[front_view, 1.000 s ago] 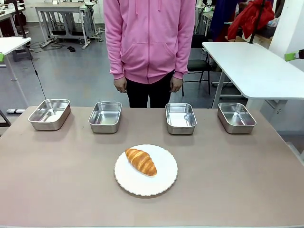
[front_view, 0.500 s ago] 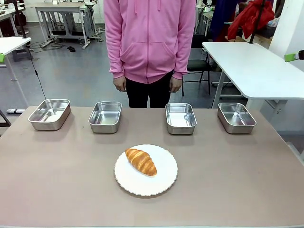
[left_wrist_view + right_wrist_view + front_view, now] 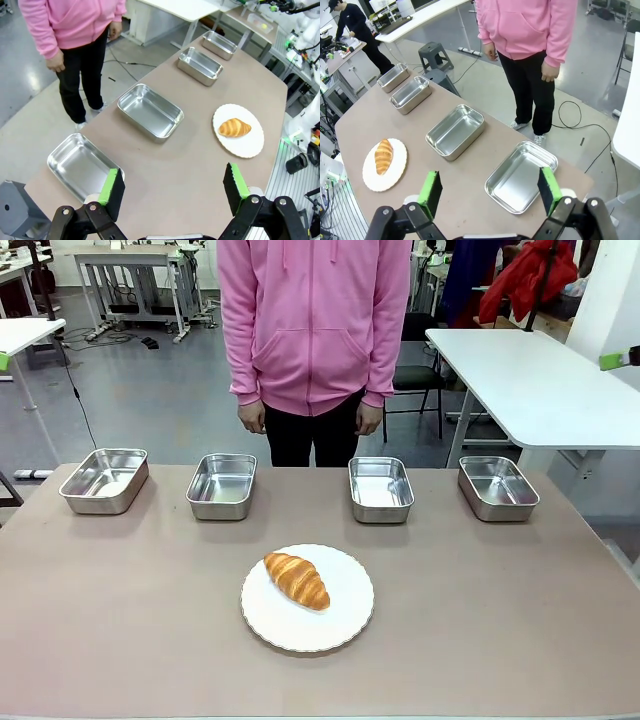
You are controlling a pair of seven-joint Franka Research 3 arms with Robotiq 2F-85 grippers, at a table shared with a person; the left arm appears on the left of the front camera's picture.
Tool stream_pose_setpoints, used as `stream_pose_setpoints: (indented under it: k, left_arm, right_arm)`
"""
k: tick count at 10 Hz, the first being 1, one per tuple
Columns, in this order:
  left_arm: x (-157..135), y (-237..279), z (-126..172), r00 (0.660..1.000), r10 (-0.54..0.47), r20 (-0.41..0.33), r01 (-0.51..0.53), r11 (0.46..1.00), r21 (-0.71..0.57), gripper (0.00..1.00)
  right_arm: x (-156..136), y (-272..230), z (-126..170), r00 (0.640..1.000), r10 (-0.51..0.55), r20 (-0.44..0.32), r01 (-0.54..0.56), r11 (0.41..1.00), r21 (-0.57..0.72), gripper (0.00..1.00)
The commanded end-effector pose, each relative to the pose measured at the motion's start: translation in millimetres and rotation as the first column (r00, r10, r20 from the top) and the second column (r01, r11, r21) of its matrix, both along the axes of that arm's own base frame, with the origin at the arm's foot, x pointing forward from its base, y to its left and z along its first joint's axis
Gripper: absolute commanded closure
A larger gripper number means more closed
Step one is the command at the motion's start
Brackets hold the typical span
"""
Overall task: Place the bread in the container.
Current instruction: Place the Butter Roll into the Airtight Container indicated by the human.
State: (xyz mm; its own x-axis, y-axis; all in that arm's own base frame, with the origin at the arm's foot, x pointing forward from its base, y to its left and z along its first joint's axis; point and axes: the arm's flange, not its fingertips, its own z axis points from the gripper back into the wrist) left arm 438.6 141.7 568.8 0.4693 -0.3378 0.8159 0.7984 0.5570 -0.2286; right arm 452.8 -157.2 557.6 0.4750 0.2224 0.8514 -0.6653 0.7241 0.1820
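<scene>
The bread, a golden-brown croissant [image 3: 297, 580], lies on a round white plate [image 3: 340, 628] in the middle of the table. Several look-alike shiny steel pans stand empty in a row along the far edge, from the leftmost [image 3: 104, 480] to the rightmost [image 3: 498, 487]; nothing marks one as the container. My left gripper [image 3: 172, 175] hangs open high above the table's left end, with the croissant [image 3: 234, 127] far ahead. Over the right end, my right gripper [image 3: 488, 177] is open too, above the nearest pan [image 3: 520, 176]; the croissant [image 3: 383, 156] lies far to its left.
A person in a pink hoodie [image 3: 314, 330] stands at the far side behind the two middle pans, hands hanging down. A white table [image 3: 540, 380] stands to the back right. Bare tabletop [image 3: 120, 620] surrounds the plate.
</scene>
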Motion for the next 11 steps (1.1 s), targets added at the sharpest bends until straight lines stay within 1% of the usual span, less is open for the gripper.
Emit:
stream_pose_setpoints:
  k: [1,11]
  left_arm:
    - [-0.7,-0.3,1.0,1.000,-0.002,0.004,0.002,1.000,0.001,0.00]
    - [-0.7,-0.3,1.0,1.000,-0.002,0.004,0.002,1.000,0.001,0.00]
  right_arm:
    - [-0.6,1.8,0.3,1.000,0.005,0.006,-0.005,1.000,0.008,0.00]
    - [-0.6,1.8,0.3,1.000,0.005,0.006,-0.005,1.000,0.008,0.00]
